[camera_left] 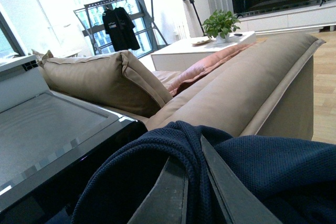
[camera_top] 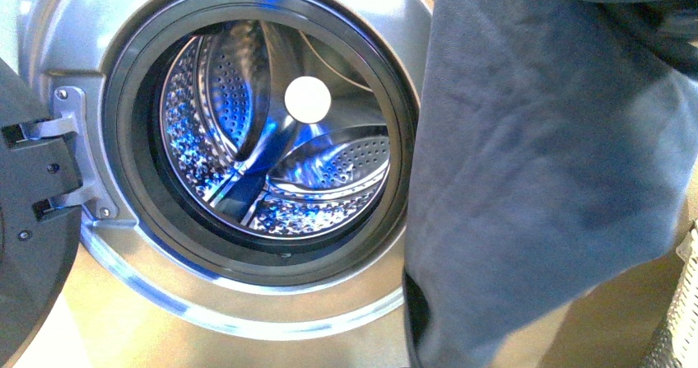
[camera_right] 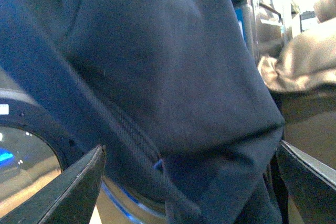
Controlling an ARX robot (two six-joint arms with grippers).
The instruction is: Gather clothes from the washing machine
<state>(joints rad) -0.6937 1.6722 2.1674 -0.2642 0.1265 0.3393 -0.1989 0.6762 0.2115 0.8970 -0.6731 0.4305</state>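
The washing machine [camera_top: 247, 22] fills the front view, its door [camera_top: 33, 220] swung open at the left and its perforated steel drum [camera_top: 272, 137] showing no fabric inside. The clothes [camera_top: 535, 162], one limp navy garment, hang outside the machine at the right and cover that side of the view. In the left wrist view my left gripper [camera_left: 190, 153] is shut on a bunched fold of the clothes [camera_left: 262, 166]. In the right wrist view my right gripper [camera_right: 191, 153] is open, its fingers [camera_right: 79, 182] wide apart, with the clothes [camera_right: 157, 66] hanging in front of them, untouched by either.
A woven basket [camera_top: 685, 302] shows at the front view's far right edge. The left wrist view shows the machine's black top [camera_left: 58, 150], a beige sofa with cushions [camera_left: 105, 77], a low white table [camera_left: 194, 48] and a clothes rack [camera_left: 123, 19] by the windows.
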